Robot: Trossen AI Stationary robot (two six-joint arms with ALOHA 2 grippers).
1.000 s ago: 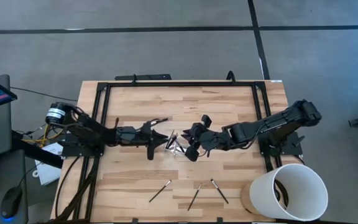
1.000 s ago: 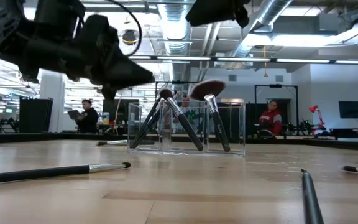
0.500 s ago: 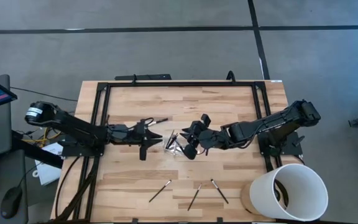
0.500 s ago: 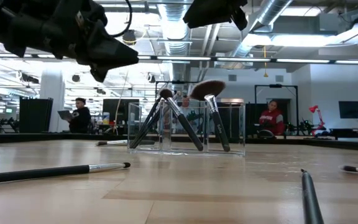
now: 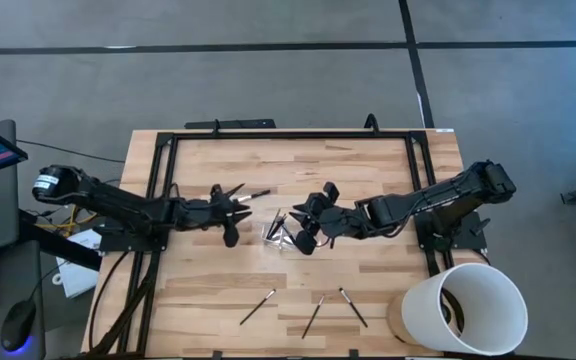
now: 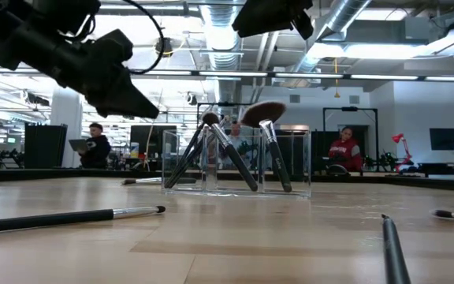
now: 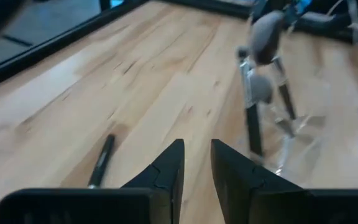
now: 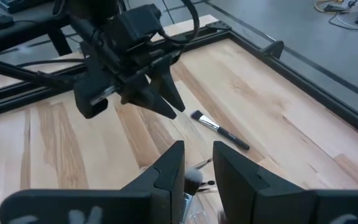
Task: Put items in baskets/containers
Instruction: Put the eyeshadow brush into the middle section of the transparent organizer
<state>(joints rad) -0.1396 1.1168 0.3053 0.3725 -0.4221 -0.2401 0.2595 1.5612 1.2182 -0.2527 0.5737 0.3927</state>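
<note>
The clear tray (image 6: 235, 164) stands mid-table with several dark-handled brushes leaning in it, heads up; one has a wide fan head (image 6: 263, 112). In the high view the tray (image 5: 280, 231) sits between my two grippers. My left gripper (image 5: 240, 208) is slightly open, hovering left of the tray, near a loose brush (image 5: 255, 193) that lies flat on the table beyond it. My right gripper (image 5: 294, 226) is slightly open and hangs well above the tray (image 6: 243, 25). Three more brushes (image 5: 258, 306) (image 5: 314, 315) (image 5: 353, 306) lie flat near the table's near edge.
A large white bucket (image 5: 463, 305) stands at the table's near right corner. A black frame (image 5: 288, 134) runs along the far and side edges. Bare wood lies between the tray and the near brushes. People show in the room behind the table (image 6: 345, 150).
My left gripper has drawn back from beside the tray toward the table's left edge, its arm folding back with it. The tray and its brushes have stayed put.
</note>
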